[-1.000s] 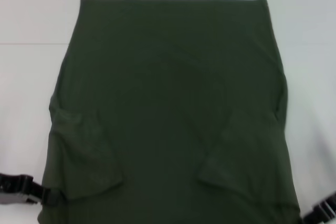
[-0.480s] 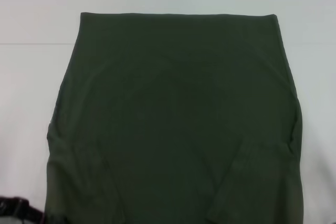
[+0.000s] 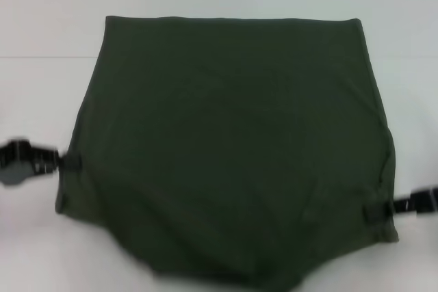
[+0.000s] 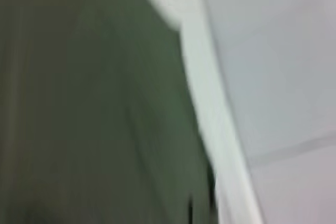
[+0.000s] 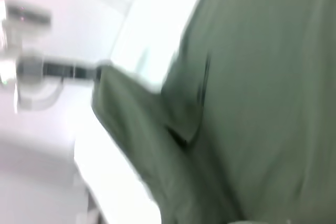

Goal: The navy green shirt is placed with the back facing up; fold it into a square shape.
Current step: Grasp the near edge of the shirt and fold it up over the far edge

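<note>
The white table (image 3: 41, 5) spreads wide under everything, with the dark green shirt (image 3: 226, 141) lying across its middle, plain side up, its far edge straight and flat. The shirt's near part hangs raised between the two claws, sagging to a rounded dip between them. The left claw (image 3: 67, 163) sits at the shirt's left edge, clamped on the cloth there; the right claw (image 3: 376, 211) sits at the right edge, lower toward the near side, also clamped on the cloth. From the right wrist, the left claw (image 5: 100, 72) shows far across the cloth, pinching a drawn-up corner. The left wrist shows shirt, table and the floor beyond.
</note>
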